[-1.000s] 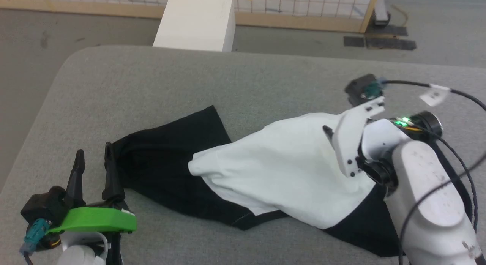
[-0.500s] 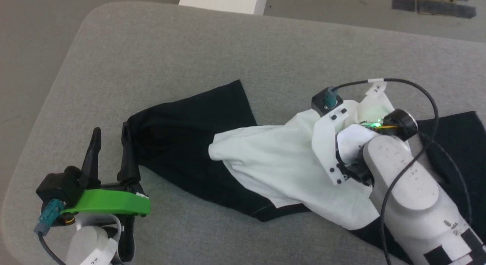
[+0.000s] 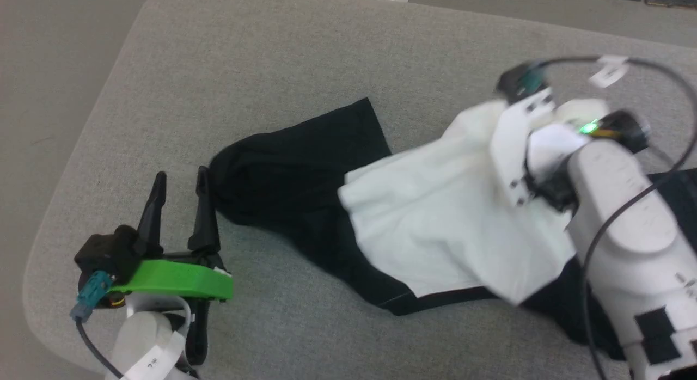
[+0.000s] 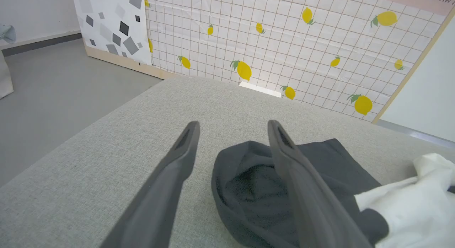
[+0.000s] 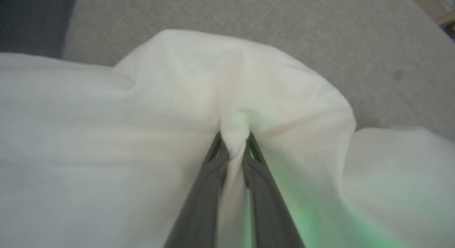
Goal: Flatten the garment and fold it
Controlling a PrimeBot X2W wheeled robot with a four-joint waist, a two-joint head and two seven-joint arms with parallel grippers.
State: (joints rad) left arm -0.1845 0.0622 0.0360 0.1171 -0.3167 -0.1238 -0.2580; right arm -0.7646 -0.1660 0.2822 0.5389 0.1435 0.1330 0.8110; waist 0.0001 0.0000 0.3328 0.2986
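The right wrist view gives what your head view lacks: your right gripper (image 5: 233, 145) has its fingers clenched on bunched white cloth. The garment (image 3: 435, 222) lies crumpled mid-surface (image 3: 272, 59), right side raised. Your left gripper (image 3: 181, 174) sits near left, fingers spread and empty, beside the black end.

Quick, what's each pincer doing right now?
Left pincer: open, empty, at the garment's black end.
Right pincer: closed on the garment's white cloth.
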